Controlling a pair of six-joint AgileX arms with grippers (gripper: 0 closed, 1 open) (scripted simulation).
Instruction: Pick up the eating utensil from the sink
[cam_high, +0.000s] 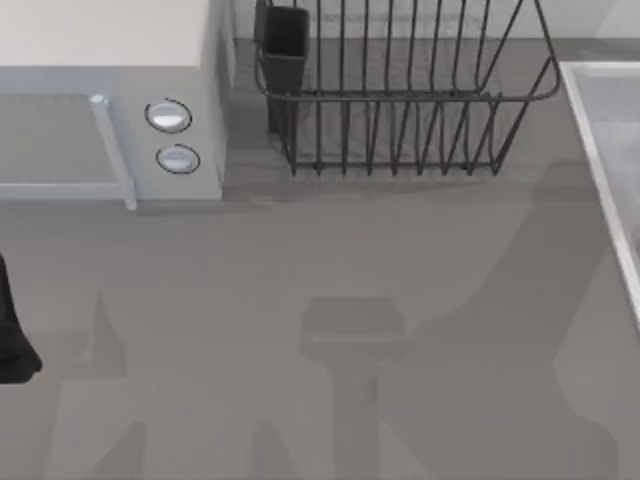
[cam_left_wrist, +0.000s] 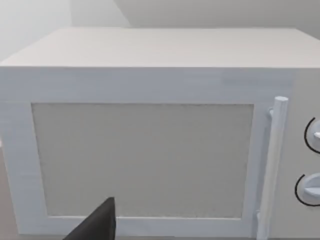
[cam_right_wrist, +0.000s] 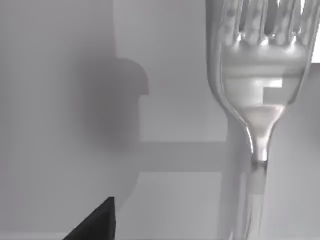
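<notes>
One fork (cam_right_wrist: 260, 75) lay close before the right claw, whose grip could not be told; a loose hold would risk dropping it back into the sink (cam_high: 600, 150).

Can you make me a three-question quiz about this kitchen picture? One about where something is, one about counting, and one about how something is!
1. Where is the dish rack in the top view?
A. beside the microwave, on its right
B. on top of the microwave
C. inside the sink

2. How many round knobs does the microwave have?
A. one
B. two
C. four

3. How is the microwave door?
A. wide open
B. missing
C. closed

Answers:
1. A, the dark wire rack stands on the counter right of the microwave, with the sink further right.
2. B, two knobs sit one above the other next to the handle.
3. C, the door lies flat against the front in the left wrist view.
</notes>
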